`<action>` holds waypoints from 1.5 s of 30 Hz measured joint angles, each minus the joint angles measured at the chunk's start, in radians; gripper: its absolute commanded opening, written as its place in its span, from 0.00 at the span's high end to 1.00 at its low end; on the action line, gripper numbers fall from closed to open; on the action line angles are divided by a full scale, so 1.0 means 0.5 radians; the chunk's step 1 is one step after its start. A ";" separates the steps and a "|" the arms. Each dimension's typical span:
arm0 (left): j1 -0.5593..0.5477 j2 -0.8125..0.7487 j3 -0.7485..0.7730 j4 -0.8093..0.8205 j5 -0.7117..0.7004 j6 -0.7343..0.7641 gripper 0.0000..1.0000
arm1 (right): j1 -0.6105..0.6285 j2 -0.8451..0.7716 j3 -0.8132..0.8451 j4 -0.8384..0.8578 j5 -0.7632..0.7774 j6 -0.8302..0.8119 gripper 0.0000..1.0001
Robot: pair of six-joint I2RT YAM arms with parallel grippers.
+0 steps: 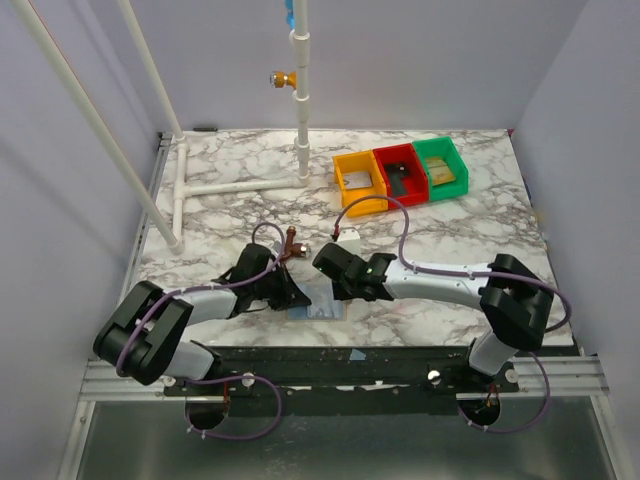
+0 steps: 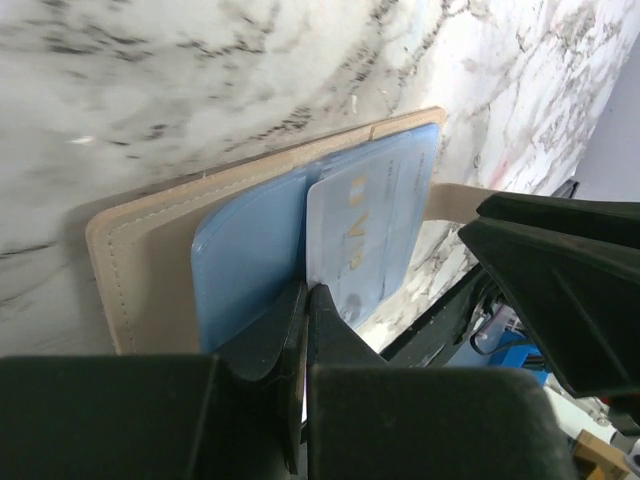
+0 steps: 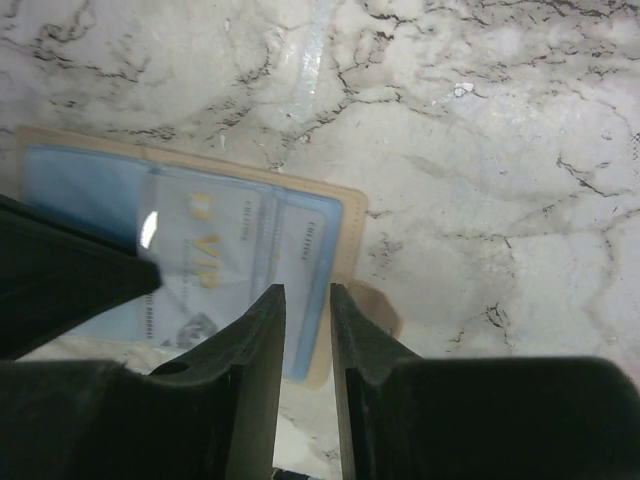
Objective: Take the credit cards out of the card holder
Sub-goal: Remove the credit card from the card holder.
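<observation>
Gold "VIP" lettering marks a pale glossy card (image 2: 370,230) in the blue plastic pocket of the flat, tan-stitched card holder (image 2: 140,250), lying by the near edge of the marble table (image 1: 480,225). The left gripper (image 2: 305,292) is closed, tips against it; the right gripper (image 3: 307,300) is slightly parted and empty.

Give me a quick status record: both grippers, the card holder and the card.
left gripper: shut, tips at the VIP card's left edge
right gripper: slightly open, over the card holder's edge, gripping nothing
card holder: flat on the marble table, pockets facing up
VIP card: tucked in the card holder's blue pockets, not out
</observation>
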 measured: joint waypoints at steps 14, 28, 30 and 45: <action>-0.220 0.075 0.001 0.159 -0.152 -0.309 1.00 | 0.006 0.003 -0.069 -0.021 -0.043 -0.008 0.71; -0.224 0.079 0.011 0.142 -0.156 -0.320 1.00 | 0.047 0.032 -0.073 -0.021 -0.072 0.018 0.71; -0.224 0.079 0.011 0.143 -0.156 -0.320 1.00 | 0.049 0.048 -0.073 -0.021 -0.071 0.018 0.71; -0.224 0.082 0.012 0.144 -0.155 -0.320 1.00 | 0.055 0.035 -0.073 -0.023 -0.070 0.053 0.71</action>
